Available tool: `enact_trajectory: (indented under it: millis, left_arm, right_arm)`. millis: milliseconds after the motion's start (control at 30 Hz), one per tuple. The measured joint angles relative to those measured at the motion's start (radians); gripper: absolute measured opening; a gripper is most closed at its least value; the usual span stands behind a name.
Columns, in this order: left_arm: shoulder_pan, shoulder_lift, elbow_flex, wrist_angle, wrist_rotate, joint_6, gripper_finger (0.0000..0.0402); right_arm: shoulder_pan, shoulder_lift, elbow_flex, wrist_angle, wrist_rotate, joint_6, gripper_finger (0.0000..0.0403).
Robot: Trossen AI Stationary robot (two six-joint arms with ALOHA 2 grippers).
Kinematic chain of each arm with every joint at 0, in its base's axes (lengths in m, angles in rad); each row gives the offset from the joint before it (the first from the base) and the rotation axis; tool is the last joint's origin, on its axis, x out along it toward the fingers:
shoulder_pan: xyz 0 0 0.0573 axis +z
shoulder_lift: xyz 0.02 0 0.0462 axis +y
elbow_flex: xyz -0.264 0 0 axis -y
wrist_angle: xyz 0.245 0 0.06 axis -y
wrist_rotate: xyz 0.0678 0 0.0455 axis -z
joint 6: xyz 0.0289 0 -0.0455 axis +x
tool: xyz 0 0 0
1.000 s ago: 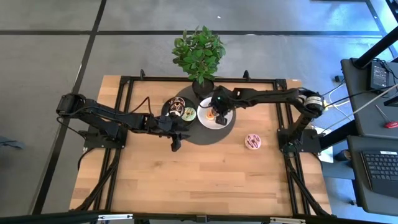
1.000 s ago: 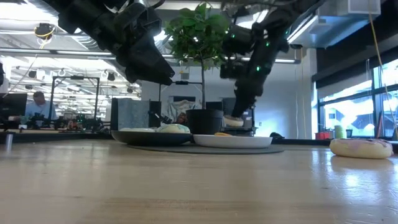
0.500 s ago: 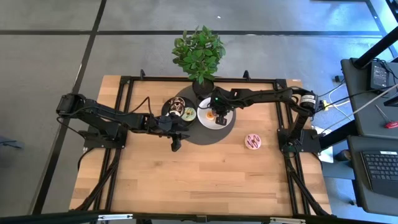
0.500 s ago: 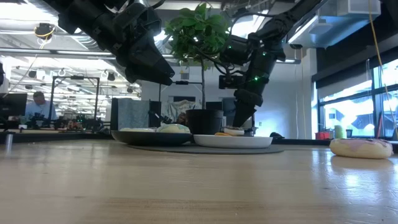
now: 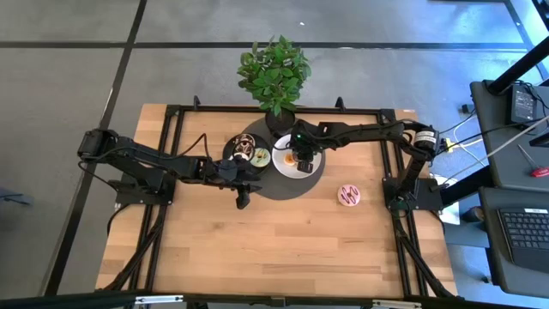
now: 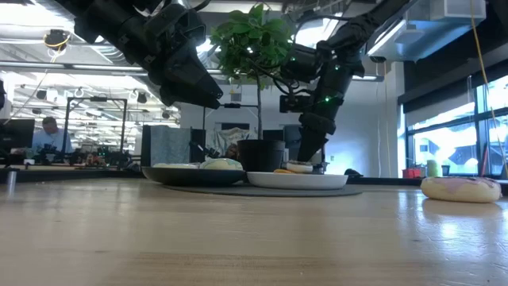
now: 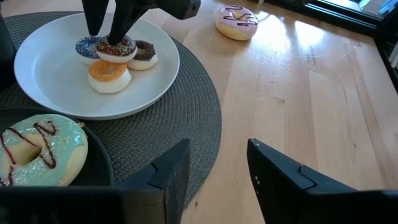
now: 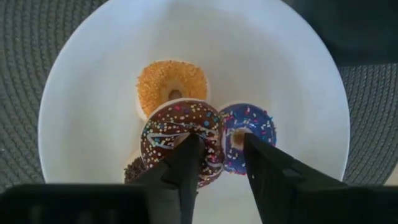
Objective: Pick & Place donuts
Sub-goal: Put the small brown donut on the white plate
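My right gripper (image 8: 222, 146) points down over the white plate (image 8: 93, 124). Its fingers are slightly apart, astride one side of a chocolate sprinkled donut (image 8: 177, 124). That donut lies on top of an orange donut (image 8: 171, 84), a blue donut (image 8: 264, 127) and a small dark one (image 7: 144, 53). My left gripper (image 7: 217, 168) is open and empty above the near edge of the grey mat (image 7: 186, 112). A green donut (image 7: 37, 146) lies on the black plate (image 5: 230, 148). A pink donut (image 5: 348, 196) lies on the bare table to the right. My right gripper comes at the chocolate donut from above. One fingertip (image 8: 189, 149) stands at its hole and the other (image 8: 255, 149) outside its rim, over the blue donut. A strip of blue donut shows between the outer finger and the rim (image 8: 214, 140). Whether the inner finger touches, I cannot tell.
A potted plant (image 5: 274, 73) stands at the table's far edge, just behind the two plates. Bare wood lies toward the near edge and on both sides of the mat.
My right gripper has gone down toward the white plate with the chocolate donut. The donut hung just above the plate a second ago and now lies on the other donuts. For the last half second the gripper has kept still.
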Motion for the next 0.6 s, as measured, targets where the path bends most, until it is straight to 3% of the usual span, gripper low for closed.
enact_trajectory:
  millis: [600]
  left_arm:
    - [0.000, 0.000, 0.000, 0.000, -0.003, 0.000, 0.0153]
  right_arm:
    - [0.000, 0.000, 0.091, -0.121, 0.000, 0.000, 0.0135]
